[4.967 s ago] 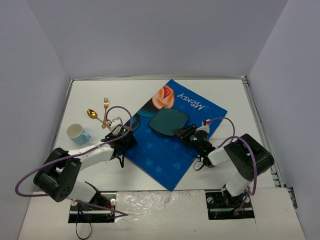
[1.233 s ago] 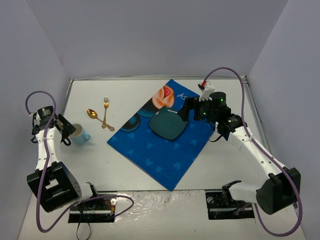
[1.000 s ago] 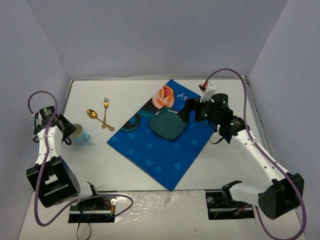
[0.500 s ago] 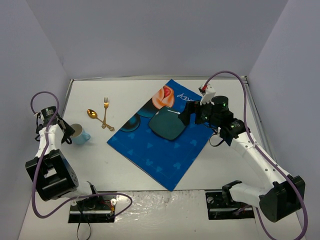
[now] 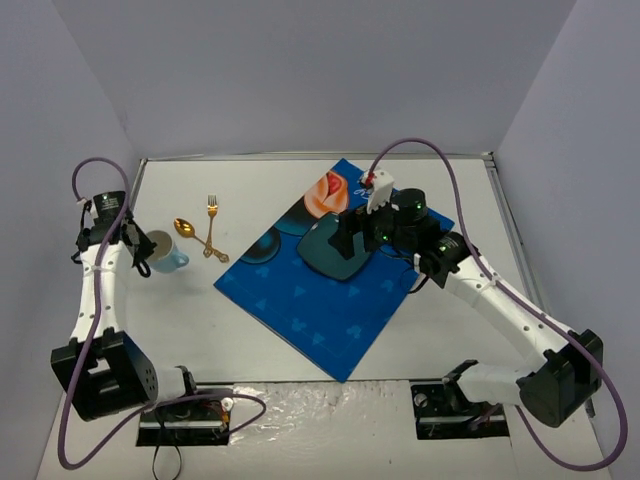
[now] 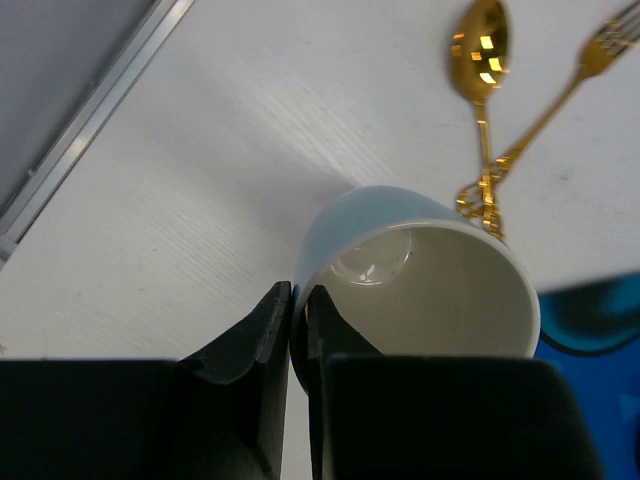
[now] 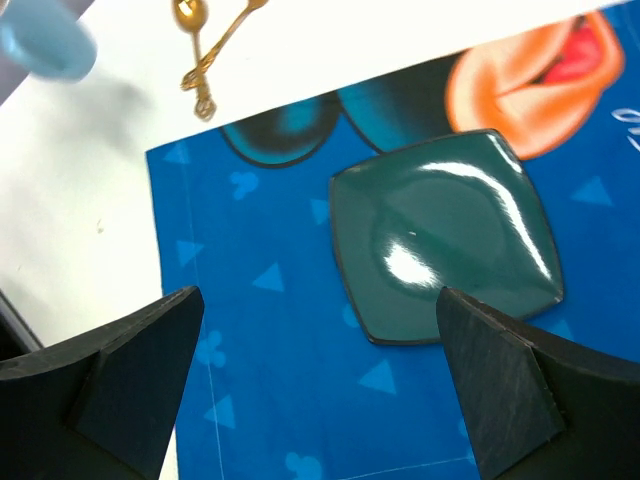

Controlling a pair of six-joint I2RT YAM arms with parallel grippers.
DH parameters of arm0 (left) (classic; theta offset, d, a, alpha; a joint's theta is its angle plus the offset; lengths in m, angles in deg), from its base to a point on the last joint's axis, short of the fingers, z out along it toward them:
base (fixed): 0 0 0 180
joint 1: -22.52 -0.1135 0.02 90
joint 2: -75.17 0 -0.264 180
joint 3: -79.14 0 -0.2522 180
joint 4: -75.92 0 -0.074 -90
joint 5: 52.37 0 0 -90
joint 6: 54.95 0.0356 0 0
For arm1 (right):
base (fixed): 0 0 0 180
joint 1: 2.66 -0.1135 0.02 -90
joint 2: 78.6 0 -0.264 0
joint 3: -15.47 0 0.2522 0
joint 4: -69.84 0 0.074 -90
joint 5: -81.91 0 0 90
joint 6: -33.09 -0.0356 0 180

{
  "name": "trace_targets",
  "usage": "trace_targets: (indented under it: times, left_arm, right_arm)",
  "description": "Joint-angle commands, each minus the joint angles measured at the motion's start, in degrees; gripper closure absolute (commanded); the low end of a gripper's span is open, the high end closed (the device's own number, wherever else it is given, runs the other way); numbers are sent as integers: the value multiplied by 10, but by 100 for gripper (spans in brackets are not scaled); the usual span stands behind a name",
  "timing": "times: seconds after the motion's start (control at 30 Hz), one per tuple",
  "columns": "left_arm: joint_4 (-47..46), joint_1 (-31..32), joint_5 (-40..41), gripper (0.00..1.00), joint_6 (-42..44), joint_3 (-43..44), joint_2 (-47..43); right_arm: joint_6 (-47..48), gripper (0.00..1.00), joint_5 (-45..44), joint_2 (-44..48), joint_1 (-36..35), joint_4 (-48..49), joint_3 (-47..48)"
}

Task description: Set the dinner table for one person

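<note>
1. Change of state. Five seconds ago both arms were low over the mat (image 5: pixel 320 320). They have since separated. The left pincer (image 6: pixel 298 305) has travelled to the cup (image 5: pixel 165 250) near the left edge of the desk (image 5: pixel 250 340) and is now closed on the cup wall, one finger inside the rim and one outside. Over the last half second the cup has shifted a short way toward the far edge and the spoon (image 5: pixel 190 232). Whether it is clear of the desk cannot be determined.

2. The right pincer (image 7: pixel 318 300) has swung over the plate (image 7: pixel 450 235) and hangs above it, jaws spread wide, holding nothing.

3. Meaning for the task. The mat and plate appear to be placed. The cup is judged to be the item in hand, with the spoon and fork (image 5: pixel 211 215) not yet placed.

4. Orientation.
- The desk fills the work area, its near edge at the arm bases. Perspective prevents judging which side is longer.
- The mat's long axis runs diagonally, from the far-right corner toward the near-left corner, skewed to the desk edges.
- The cup's mouth faces upward. Its handle is visible.
- The fork's tines point to the far edge. The spoon's bowl points far-left. Their handles cross.
</note>
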Motion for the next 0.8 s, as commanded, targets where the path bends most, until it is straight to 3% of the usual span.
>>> trace_targets:
  times: [0.0,0.3,0.43,0.77]
  left_arm:
    - [34,88,26,100,-61,60,-67]
    - [50,291,80,100,-160,99,-41]
    - [60,360,109,100,-182,136,-12]
    - [62,411,126,100,-207,167,2]
  right_arm:
    - [47,2,-20,-42,-56,26,65]
    - [98,8,-49,-146,-168,26,179]
    - [99,16,-71,-182,-199,26,210]
    - [89,30,-129,-235,-238,8,240]
